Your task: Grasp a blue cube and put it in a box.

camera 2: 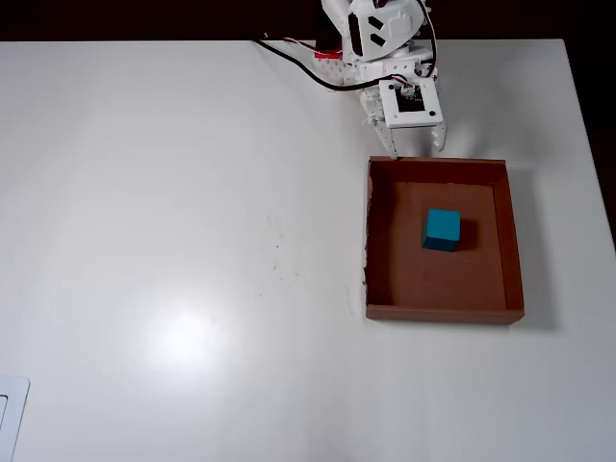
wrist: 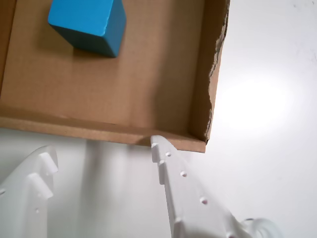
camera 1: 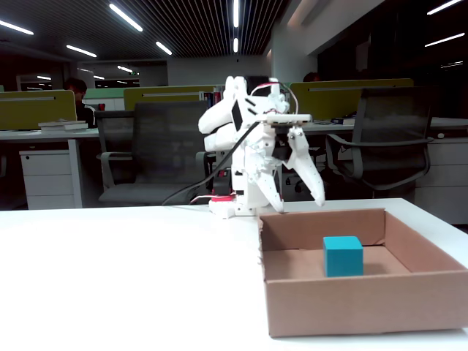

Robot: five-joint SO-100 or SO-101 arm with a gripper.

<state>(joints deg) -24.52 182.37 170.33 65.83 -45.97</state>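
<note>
The blue cube rests flat on the floor of the brown cardboard box, a little toward the arm's side of its middle. My white gripper is open and holds nothing. It hangs just outside the box wall nearest the arm's base, fingertips pointing down at about rim height. In the wrist view the cube lies well beyond the fingertips, on the far side of that wall.
The box stands on a white table, right of centre in the overhead view. One box wall has a torn edge. Cables trail from the arm's base at the table's far edge. A white object sits at the lower-left corner.
</note>
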